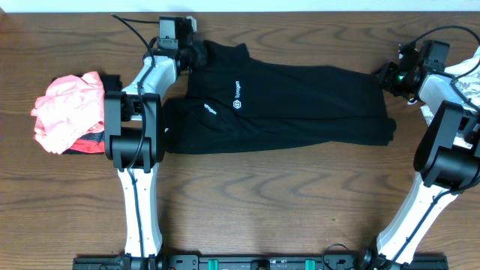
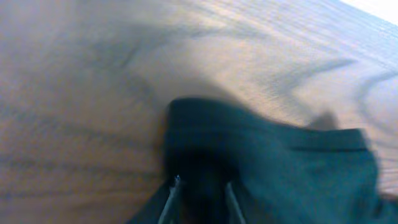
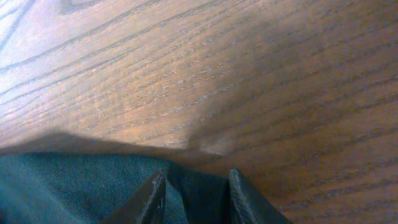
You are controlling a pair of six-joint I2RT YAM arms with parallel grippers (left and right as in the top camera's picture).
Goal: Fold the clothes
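**Count.** At least five garments, two arms and two grippers on one wooden table.

**Garments.**
- The black garment is the largest. It lies across the middle of the table as a long band running left to right, doubled over itself, with a lower layer showing along its left end.
- Two small white logo prints sit near that left end, one on each layer.
- Its cloth is plain and matte, with soft creases at the right end.
- The pink garment lies crumpled at the far left, beside the left arm.
- The white leaf-patterned garment is at the right edge, partly under the right arm.

**Grippers.**
- The left gripper is at the black garment's upper-left corner. In the left wrist view its fingers stand slightly apart with dark cloth bunched between them. The blur hides whether they pinch it.
- The right gripper is at the upper-right end. In the right wrist view its fingers are spread apart, straddling the flat edge of the cloth, with bare wood beyond.
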